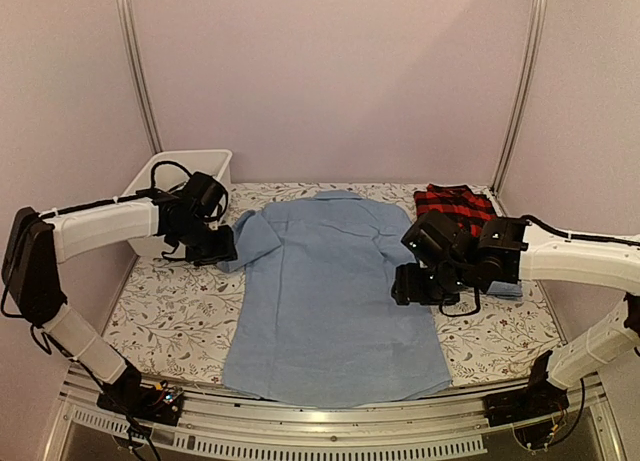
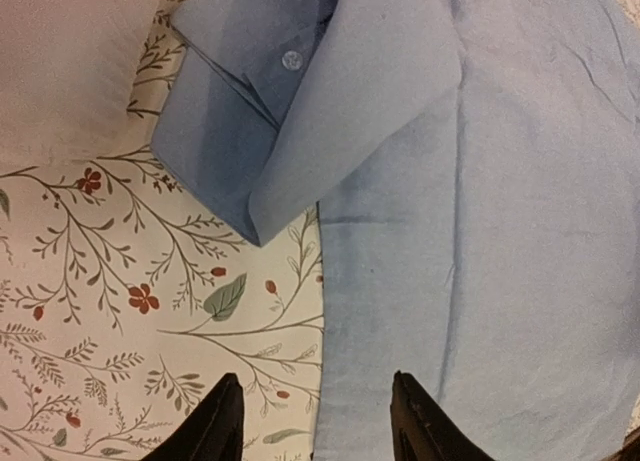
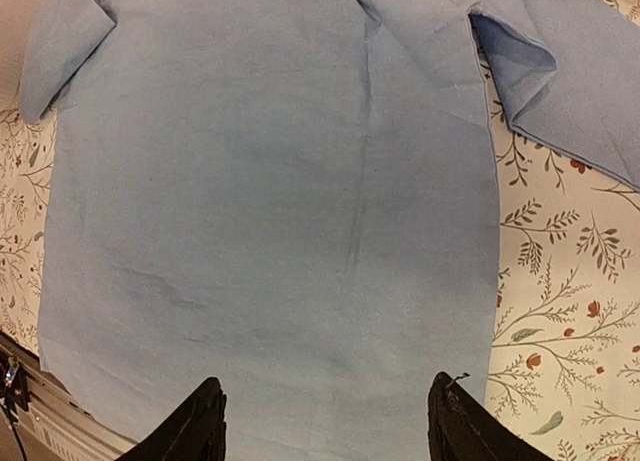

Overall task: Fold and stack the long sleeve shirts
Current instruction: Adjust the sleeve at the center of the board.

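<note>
You've got the plaid shirt (image 1: 455, 206) looking folded, the blue shirt (image 1: 330, 291) flat and unstacked, and left hand (image 2: 315, 406) and right hand (image 3: 325, 416) open, empty.

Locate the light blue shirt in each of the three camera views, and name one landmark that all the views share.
Top external: the light blue shirt lies flat across the middle of the picture.
Left wrist: it fills the right side and the top middle.
Right wrist: it fills most of the picture.
Shared landmark: the floral table cover beside the shirt.
</note>
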Available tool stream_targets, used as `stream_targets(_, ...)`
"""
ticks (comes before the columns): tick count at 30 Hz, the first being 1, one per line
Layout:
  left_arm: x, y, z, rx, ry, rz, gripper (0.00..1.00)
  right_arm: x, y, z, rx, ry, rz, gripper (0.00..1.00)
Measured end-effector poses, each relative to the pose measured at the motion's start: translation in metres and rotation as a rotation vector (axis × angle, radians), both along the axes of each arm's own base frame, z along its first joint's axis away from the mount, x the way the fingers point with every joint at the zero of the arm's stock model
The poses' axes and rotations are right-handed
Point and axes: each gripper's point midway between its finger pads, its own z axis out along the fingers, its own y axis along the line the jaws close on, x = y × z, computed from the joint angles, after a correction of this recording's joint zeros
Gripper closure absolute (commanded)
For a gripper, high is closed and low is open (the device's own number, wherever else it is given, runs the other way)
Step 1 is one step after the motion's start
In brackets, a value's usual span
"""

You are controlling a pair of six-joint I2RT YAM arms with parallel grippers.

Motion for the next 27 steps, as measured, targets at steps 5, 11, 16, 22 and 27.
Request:
stream_targets(5, 0.037, 0.001, -0.025, 0.026, -0.02, 0.023, 0.48, 0.035, 0.011, -0.01, 0.013, -0.037, 0.031, 0.31)
stream_targets(11, 0.053, -0.002, -0.061, 0.062, 0.006, 0.016, 0.47, 0.058, 0.021, -0.008, 0.036, -0.103, 0.077, 0.3)
stream_targets(16, 0.062, -0.002, -0.07, 0.075, -0.004, 0.02, 0.58, 0.065, 0.033, -0.001, 0.068, -0.146, 0.109, 0.3)
stream_targets(22, 0.079, -0.01, -0.059, 0.053, -0.055, -0.004, 0.82, 0.072, 0.042, -0.009, 0.077, -0.152, 0.108, 0.31)
stream_targets(27, 0.083, -0.012, -0.052, 0.044, -0.077, -0.013, 0.62, 0.074, 0.046, -0.019, 0.074, -0.139, 0.109, 0.31)
